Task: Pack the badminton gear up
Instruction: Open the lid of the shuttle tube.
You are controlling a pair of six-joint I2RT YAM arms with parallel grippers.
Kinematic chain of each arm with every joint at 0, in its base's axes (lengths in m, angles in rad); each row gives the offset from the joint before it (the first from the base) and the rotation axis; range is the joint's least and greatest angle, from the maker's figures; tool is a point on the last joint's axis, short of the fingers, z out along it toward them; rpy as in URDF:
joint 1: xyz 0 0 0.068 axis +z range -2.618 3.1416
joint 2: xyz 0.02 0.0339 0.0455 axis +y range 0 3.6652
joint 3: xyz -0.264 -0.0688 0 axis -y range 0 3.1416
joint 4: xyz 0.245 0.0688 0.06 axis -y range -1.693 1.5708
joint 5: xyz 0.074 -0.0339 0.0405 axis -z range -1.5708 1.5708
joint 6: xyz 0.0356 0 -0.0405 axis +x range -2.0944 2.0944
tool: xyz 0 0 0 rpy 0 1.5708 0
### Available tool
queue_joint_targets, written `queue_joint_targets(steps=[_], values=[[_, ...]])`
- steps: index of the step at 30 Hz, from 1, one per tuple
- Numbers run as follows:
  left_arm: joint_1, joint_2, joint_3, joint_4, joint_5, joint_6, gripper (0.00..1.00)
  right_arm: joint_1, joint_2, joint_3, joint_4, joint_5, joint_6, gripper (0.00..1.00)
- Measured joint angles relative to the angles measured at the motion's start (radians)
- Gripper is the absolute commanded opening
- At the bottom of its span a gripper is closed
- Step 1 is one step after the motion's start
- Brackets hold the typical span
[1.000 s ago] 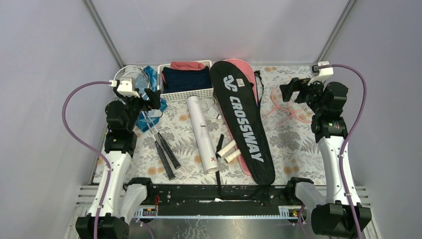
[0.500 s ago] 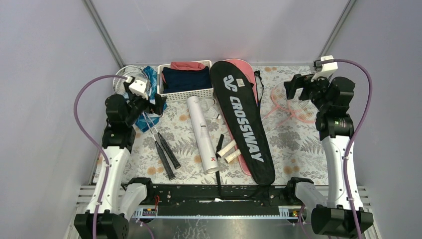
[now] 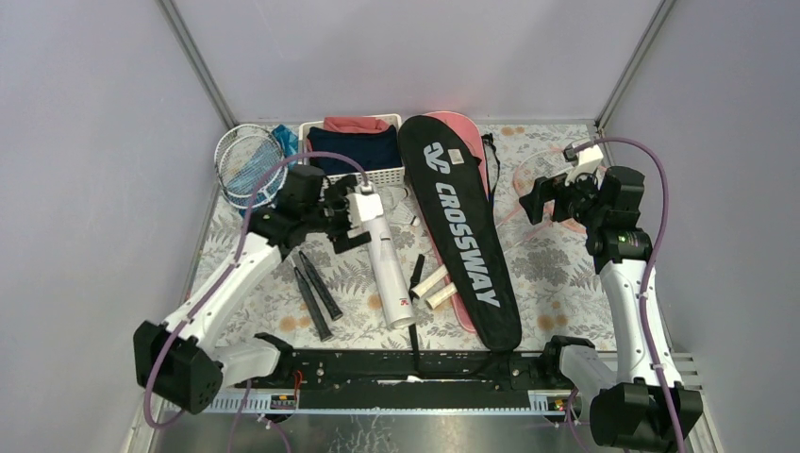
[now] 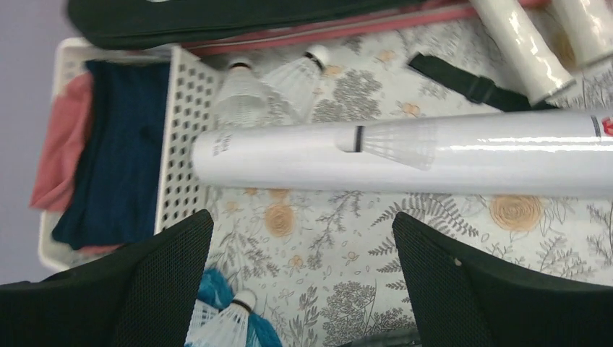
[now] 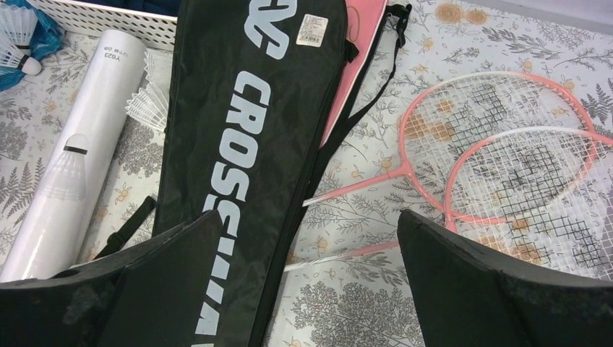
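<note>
**Clerk:** Left side of the desk first.

**Inspector:** Two rackets with black handles (image 3: 311,307) lie near the left edge; their heads are in the far left corner beside a blue cloth (image 3: 286,142); the handles point toward the near edge. A white basket (image 3: 354,177) of navy and red clothes stands at the far edge, left of centre.

**Clerk:** And the left end effector?

**Inspector:** The left end effector (image 4: 301,217) is released; its fingers are spread wide with nothing between them. It hangs over the far end of the shuttlecock tube (image 4: 434,152), near the basket; no contact is visible. The tube lies flat at mid-desk, running from the basket toward the near edge; loose shuttlecocks (image 4: 242,97) lie just beside its far end.

**Clerk:** Centre and right?

**Inspector:** Two white handles (image 3: 436,288) and a black strap (image 3: 416,274) lie between the tube and the black CROSSWAY bag (image 3: 462,236). That bag runs aslant from the far edge to the near edge; it rests on the pink bag (image 3: 464,127), which shows at its far end. Two pink rackets (image 5: 499,137) lie toward the far right corner, heads overlapping. The right end effector (image 5: 309,217) is released, fingers wide and empty; it is poised above the desk between the black bag and the pink racket heads.
</note>
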Motion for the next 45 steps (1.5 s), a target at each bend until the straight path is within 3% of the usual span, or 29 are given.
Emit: queue_joint_targets(steps=[17,32,37,42,45], values=[[-0.333,0.344,0.022,-0.133,-0.180,0.681,0.99,0.000,0.001,-0.024,0.007,0.000,-0.021,1.00],[-0.416,0.555,0.073,-0.247,-0.331,0.932,0.98,-0.010,0.046,-0.036,0.008,0.005,-0.045,1.00],[-0.417,0.557,0.012,-0.187,-0.330,0.940,0.87,-0.012,0.066,-0.041,0.011,0.005,-0.048,1.00],[-0.420,0.513,-0.066,-0.129,-0.326,0.933,0.66,-0.012,0.077,-0.044,0.014,0.004,-0.048,1.00],[-0.419,0.482,-0.082,-0.121,-0.326,0.912,0.61,-0.012,0.077,-0.044,0.018,0.004,-0.048,1.00]])
